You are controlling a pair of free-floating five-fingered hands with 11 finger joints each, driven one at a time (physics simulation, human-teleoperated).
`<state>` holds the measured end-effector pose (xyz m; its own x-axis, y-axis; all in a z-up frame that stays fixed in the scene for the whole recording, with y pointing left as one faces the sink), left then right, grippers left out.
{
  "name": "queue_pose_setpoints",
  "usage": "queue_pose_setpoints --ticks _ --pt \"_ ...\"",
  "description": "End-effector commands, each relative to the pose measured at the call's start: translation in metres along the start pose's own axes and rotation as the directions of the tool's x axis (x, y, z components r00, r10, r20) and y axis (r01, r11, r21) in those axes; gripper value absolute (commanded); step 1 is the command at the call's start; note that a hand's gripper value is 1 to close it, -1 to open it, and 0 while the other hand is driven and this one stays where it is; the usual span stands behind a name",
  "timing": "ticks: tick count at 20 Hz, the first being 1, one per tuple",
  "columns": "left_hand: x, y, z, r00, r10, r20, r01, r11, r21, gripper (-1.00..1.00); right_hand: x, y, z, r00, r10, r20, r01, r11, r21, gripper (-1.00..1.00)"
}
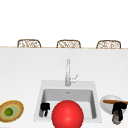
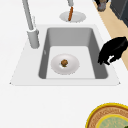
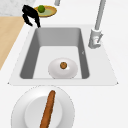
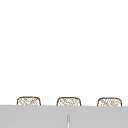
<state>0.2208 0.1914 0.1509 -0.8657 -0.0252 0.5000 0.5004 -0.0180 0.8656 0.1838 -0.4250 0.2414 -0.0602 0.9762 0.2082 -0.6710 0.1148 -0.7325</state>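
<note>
My left hand [image 1: 45, 108] hovers over the front left corner of the sink [image 1: 40, 100], fingers hanging loose and holding nothing. In the left side view this left hand [image 2: 113, 50] sits just past the sink's front rim, and the right side view shows the same left hand [image 3: 30, 13] beside the yellow plate [image 3: 51, 11]. My right hand [image 1: 119, 108] is in front of a white plate [image 1: 105, 105] on the right counter, curled on a small grey-brown object [image 1: 115, 119]. A long brown loaf [image 1: 115, 102] lies across that plate. Inside the basin rests a white dish [image 2: 56, 67] with a small brown lump [image 2: 64, 62].
A big red ball [image 1: 67, 115] covers the sink's front middle in the front view. The yellow plate [image 1: 17, 107] on the left counter carries a green fruit [image 1: 8, 111]. The faucet [image 1: 67, 72] rises behind the basin. Woven chair backs [image 1: 28, 43] line the counter's far edge.
</note>
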Motion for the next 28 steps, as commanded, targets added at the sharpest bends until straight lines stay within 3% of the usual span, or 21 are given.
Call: queue_pose_setpoints --ticks 1,3,5,7,19,21,26,28 --pt "0.000 0.000 0.000 1.0000 0.000 0.000 0.000 1.0000 0.000 0.00 -0.012 0.011 -0.019 0.997 0.034 0.066 -0.032 0.999 -0.042 1.00" --pt "0.000 0.000 0.000 1.0000 0.000 0.000 0.000 1.0000 0.000 0.00 -0.015 0.013 -0.028 0.996 0.045 0.079 -0.040 0.997 -0.063 1.00" --pt "0.000 0.000 0.000 1.0000 0.000 0.000 0.000 1.0000 0.000 0.00 -0.014 0.013 -0.037 0.999 0.009 0.037 -0.009 1.000 -0.004 1.00" --pt "0.000 0.000 0.000 1.0000 0.000 0.000 0.000 1.0000 0.000 0.00 -0.017 0.016 -0.050 0.998 0.033 0.046 -0.032 0.999 -0.035 1.00" --pt "0.000 0.000 0.000 1.0000 0.000 0.000 0.000 1.0000 0.000 0.00 -0.046 0.039 -0.098 0.999 0.024 0.046 -0.019 0.995 -0.099 1.00" --pt "0.000 0.000 0.000 1.0000 0.000 0.000 0.000 1.0000 0.000 0.00 -0.041 0.032 -0.103 0.999 0.001 0.039 0.001 0.998 -0.061 1.00" --pt "0.000 0.000 0.000 1.0000 0.000 0.000 0.000 1.0000 0.000 0.00 -0.040 0.024 -0.108 1.000 -0.001 0.027 0.001 1.000 0.003 1.00" --pt "0.000 0.000 0.000 1.0000 0.000 0.000 0.000 1.0000 0.000 0.00 -0.037 0.028 -0.101 1.000 -0.003 0.012 0.003 0.998 0.061 1.00"
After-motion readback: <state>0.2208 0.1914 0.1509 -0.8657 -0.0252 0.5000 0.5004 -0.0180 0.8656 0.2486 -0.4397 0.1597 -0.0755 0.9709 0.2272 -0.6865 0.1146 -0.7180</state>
